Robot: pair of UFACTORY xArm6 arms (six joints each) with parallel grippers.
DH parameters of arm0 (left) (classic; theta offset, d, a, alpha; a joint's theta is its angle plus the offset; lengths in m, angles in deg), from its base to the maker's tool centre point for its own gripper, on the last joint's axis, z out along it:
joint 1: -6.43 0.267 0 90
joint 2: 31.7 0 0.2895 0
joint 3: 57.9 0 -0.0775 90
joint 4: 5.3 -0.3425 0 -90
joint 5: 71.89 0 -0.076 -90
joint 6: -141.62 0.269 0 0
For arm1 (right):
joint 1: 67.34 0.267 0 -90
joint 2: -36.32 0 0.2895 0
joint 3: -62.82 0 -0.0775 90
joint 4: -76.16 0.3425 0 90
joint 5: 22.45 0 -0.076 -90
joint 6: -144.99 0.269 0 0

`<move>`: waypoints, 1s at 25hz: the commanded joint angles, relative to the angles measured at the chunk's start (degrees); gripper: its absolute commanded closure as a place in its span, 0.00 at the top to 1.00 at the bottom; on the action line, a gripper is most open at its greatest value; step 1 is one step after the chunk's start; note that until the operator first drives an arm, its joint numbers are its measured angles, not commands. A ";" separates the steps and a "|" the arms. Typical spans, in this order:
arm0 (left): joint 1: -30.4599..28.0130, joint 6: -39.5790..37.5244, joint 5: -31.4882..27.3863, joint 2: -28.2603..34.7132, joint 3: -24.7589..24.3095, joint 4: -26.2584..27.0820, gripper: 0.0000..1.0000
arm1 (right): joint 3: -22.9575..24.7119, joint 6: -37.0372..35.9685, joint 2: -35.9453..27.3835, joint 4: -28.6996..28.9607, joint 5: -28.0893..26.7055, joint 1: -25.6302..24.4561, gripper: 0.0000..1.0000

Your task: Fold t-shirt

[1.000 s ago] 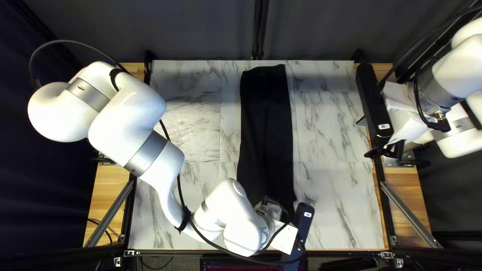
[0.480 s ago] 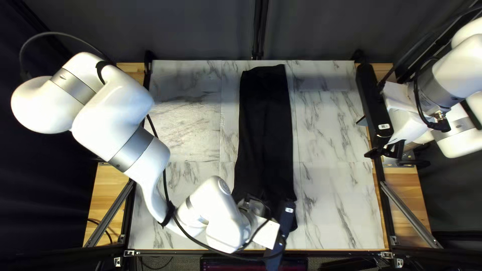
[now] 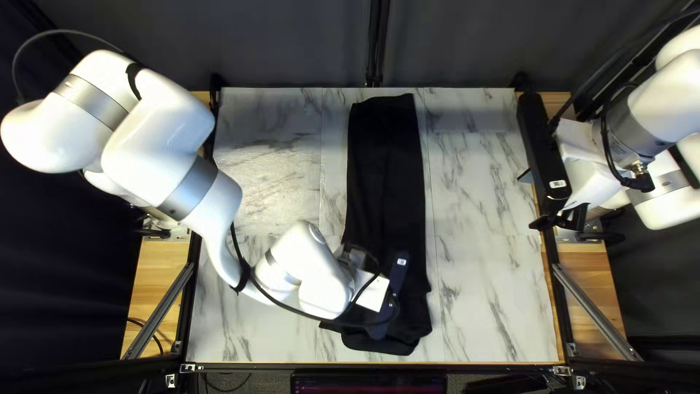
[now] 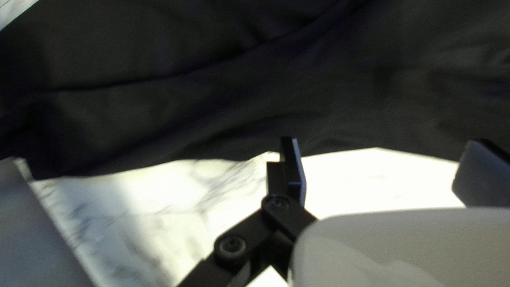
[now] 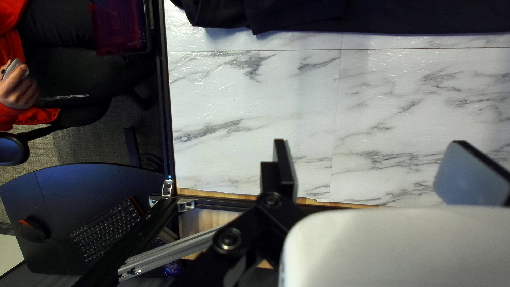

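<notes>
The black t-shirt (image 3: 386, 175) lies as a long narrow strip from near the table's far edge down toward its near edge, its near end loosely bunched. Above that near part is my left gripper (image 3: 386, 303), its fingertips hidden in the top left view. In the left wrist view the left gripper (image 4: 385, 167) stands open, white table between its fingers and the shirt (image 4: 239, 95) just ahead. My right gripper (image 3: 534, 198) waits open at the table's right edge. In the right wrist view the right gripper (image 5: 377, 165) holds nothing; the shirt (image 5: 372, 16) lies far ahead.
Marbled table (image 3: 488, 292) shows on both sides of the shirt. My left arm (image 3: 211, 204) crosses the table's near left part. In the right wrist view, a person's hand (image 5: 18, 90) and a keyboard (image 5: 106, 228) are beyond the table's dark frame (image 5: 163, 106).
My left gripper has moved leftward and toward the far edge, uncovering the shirt's near end. The left arm's upper links have shifted left. My right arm has stayed still.
</notes>
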State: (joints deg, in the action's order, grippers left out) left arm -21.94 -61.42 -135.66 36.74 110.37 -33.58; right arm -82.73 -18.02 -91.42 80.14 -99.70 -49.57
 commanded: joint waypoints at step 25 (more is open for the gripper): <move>43.82 35.91 -27.44 46.91 -2.34 25.23 1.00 | 0.00 0.00 0.00 0.00 0.00 0.00 1.00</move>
State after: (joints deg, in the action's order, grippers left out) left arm 11.93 -34.45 -157.81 82.29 102.26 -14.54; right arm -82.73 -18.02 -91.42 80.14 -99.70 -49.57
